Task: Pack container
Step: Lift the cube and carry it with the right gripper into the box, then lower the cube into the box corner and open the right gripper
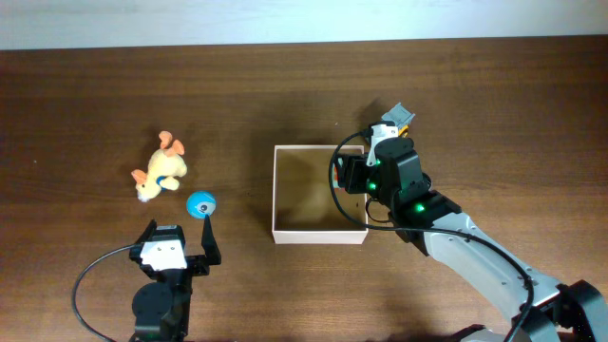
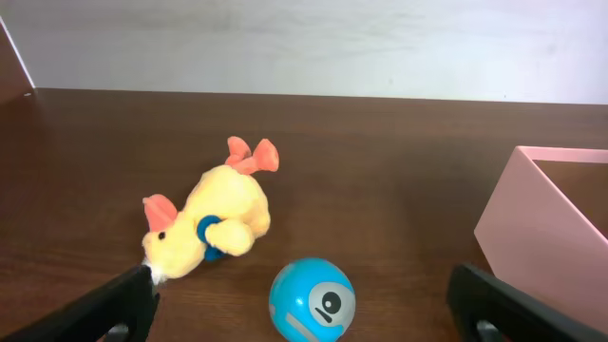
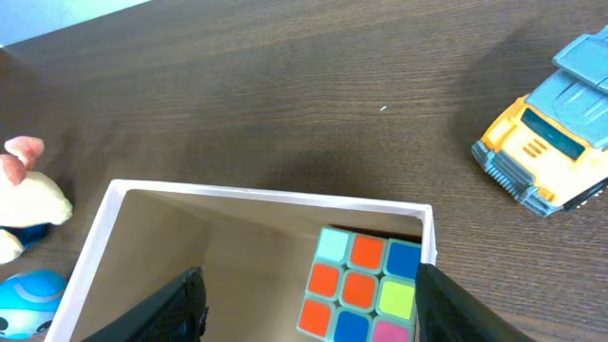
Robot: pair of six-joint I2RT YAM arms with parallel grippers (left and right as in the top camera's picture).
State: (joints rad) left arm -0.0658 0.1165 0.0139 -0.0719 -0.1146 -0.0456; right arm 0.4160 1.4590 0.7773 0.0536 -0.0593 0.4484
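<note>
Container (image 1: pixel 319 237) sits at table centre; I judge it light thin cardboard, walls flexing, prone to sliding; pinch one wall at the rim; right gripper (image 1: pixel 350 177) at its 3 o'clock edge, fingers parted around Rubik's cube (image 3: pixel 361 285); left gripper (image 1: pixel 179 237) at 7 o'clock, spread wide.

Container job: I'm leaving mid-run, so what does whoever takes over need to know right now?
Left gripper: open, empty, raised beside the ball.
Right gripper: open over the container, fingers either side of the cube, not clamping it.
Done: the cube is inside the container.
Left: the ball and plush lie outside to its left, and the truck is outside near its far right corner. All three are still to pack.
</note>
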